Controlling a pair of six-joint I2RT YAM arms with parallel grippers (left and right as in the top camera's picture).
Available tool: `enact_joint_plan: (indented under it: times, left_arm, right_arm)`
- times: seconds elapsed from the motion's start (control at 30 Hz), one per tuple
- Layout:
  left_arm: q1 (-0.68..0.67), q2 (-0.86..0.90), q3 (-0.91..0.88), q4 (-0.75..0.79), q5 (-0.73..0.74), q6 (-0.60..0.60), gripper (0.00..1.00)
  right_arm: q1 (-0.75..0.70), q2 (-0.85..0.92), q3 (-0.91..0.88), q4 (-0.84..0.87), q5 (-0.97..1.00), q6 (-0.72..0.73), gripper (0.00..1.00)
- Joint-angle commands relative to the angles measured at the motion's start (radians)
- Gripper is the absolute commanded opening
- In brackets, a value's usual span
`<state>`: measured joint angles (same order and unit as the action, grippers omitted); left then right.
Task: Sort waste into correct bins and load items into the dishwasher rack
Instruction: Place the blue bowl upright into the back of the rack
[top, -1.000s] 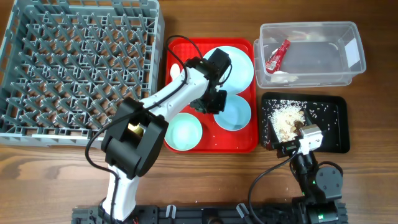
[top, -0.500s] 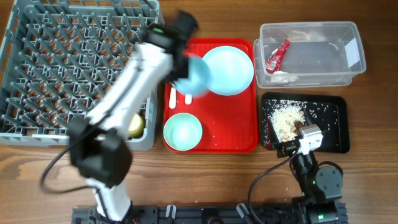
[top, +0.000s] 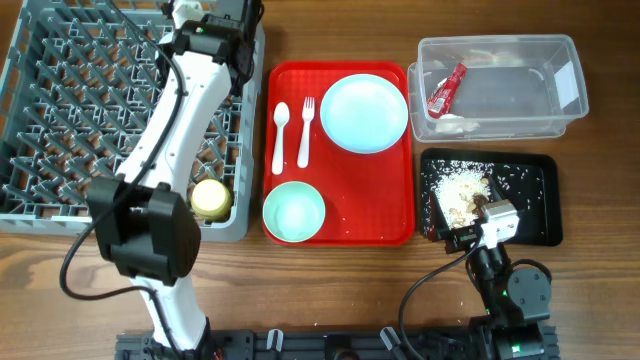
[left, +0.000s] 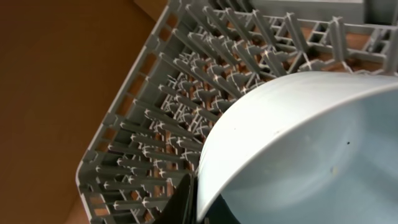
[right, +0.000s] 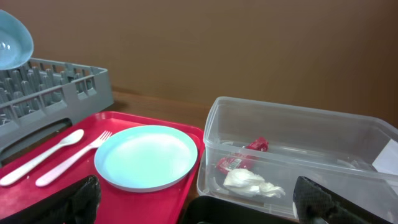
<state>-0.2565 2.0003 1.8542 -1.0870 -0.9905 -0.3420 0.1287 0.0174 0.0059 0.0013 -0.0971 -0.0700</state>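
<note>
My left gripper (left: 198, 208), jaws closed on the rim of the pale bowl (left: 298, 149) above the rack (left: 155, 143): light, rigid, probably slick, so I judge the rim the best hold.

a robotics lab: left arm (top: 182, 108) at a wooden table (top: 330, 290), bare brown wall (right: 249, 43).
</note>
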Motion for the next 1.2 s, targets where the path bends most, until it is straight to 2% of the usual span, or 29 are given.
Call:
enact_joint_plan:
  times: [0.0,0.23,0.33,0.6,0.63,0.7,0.77,0.83,0.9,0.93,1.0,1.03,1.07,1.1,1.13,1.17]
  left_arm:
    - [0.006,0.079,-0.005,0.005,-0.092,-0.003,0.05]
    - [-0.015,0.145,-0.005,-0.001,-0.112,-0.010,0.09]
    - [-0.014,0.147,-0.004,0.000,-0.257,-0.010,0.10]
    - [-0.038,0.146,-0.005,-0.002,-0.308,-0.005,0.04]
    - [-0.039,0.146,-0.005,-0.002,-0.300,-0.005,0.05]
    - [-0.041,0.144,-0.004,-0.005,-0.268,-0.006,0.13]
    - [-0.040,0.113,-0.004,-0.008,-0.136,-0.011,0.20]
    - [-0.022,0.056,-0.004,-0.008,0.055,-0.043,0.28]
    - [0.029,-0.026,-0.004,0.009,0.280,-0.079,0.42]
    - [0.076,-0.075,-0.004,0.030,0.433,-0.078,0.55]
    - [0.188,-0.142,-0.004,0.061,0.733,-0.078,0.73]
    - [0.238,-0.153,-0.004,0.064,0.846,-0.078,0.63]
    - [0.305,-0.154,-0.004,0.047,0.961,-0.077,0.46]
    - [0.357,-0.142,-0.005,0.024,0.985,-0.077,0.52]
    - [0.386,-0.133,-0.005,0.009,0.993,-0.074,0.69]
    - [0.417,-0.113,-0.005,-0.002,1.028,-0.046,0.77]
  right_arm:
    - [-0.005,-0.010,-0.001,0.006,-0.005,-0.009,1.00]
    - [-0.005,-0.010,-0.001,0.005,-0.005,-0.009,1.00]
    - [-0.005,-0.010,-0.001,0.005,-0.005,-0.008,1.00]
    - [-0.005,-0.010,-0.001,0.005,-0.005,-0.009,1.00]
    - [-0.005,-0.010,-0.001,0.005,-0.005,-0.008,1.00]
    - [-0.005,-0.010,-0.001,0.005,-0.005,-0.009,1.00]
    - [-0.005,-0.010,-0.001,0.005,-0.005,-0.009,1.00]
    - [-0.005,-0.010,-0.001,0.005,-0.005,-0.009,1.00]
    - [-0.005,-0.010,-0.001,0.005,-0.005,-0.008,1.00]
    - [-0.005,-0.010,-0.001,0.005,-0.005,-0.009,1.00]
    - [-0.005,-0.010,-0.001,0.005,-0.005,-0.009,1.00]
    - [-0.005,-0.010,-0.001,0.005,-0.005,-0.008,1.00]
    - [-0.005,-0.010,-0.001,0.005,-0.005,-0.009,1.00]
    - [-0.005,-0.010,-0.001,0.005,-0.005,-0.009,1.00]
    - [-0.005,-0.010,-0.001,0.005,-0.005,-0.009,1.00]
    - [-0.005,-0.010,-0.001,0.005,-0.005,-0.008,1.00]
